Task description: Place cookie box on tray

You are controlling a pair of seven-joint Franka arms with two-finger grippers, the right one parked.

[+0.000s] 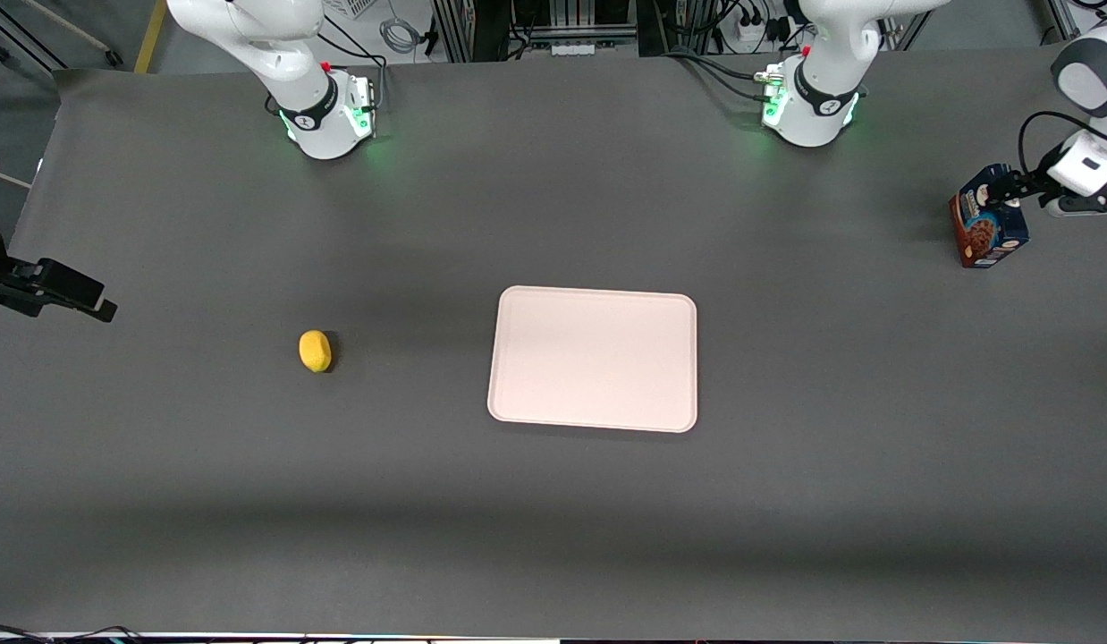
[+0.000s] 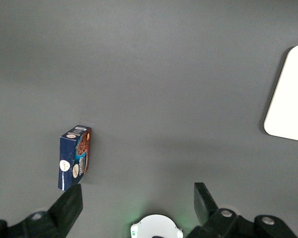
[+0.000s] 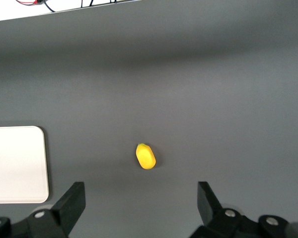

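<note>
The cookie box [image 1: 987,224], dark blue with a brown-red cookie picture, stands upright on the grey table at the working arm's end. In the left wrist view the cookie box [image 2: 74,157] lies well below the camera, just off one fingertip [image 2: 71,201] and outside the gap. My left gripper [image 1: 1009,190] hangs high above the table, over the box, and is open [image 2: 137,194] with only bare table between its fingers. The pale pink tray [image 1: 594,358] lies flat mid-table with nothing on it, and its corner [image 2: 290,94] shows in the left wrist view.
A small yellow lemon-like object [image 1: 315,350] lies on the table toward the parked arm's end, about level with the tray. Both arm bases [image 1: 808,107] stand farther from the front camera than the tray.
</note>
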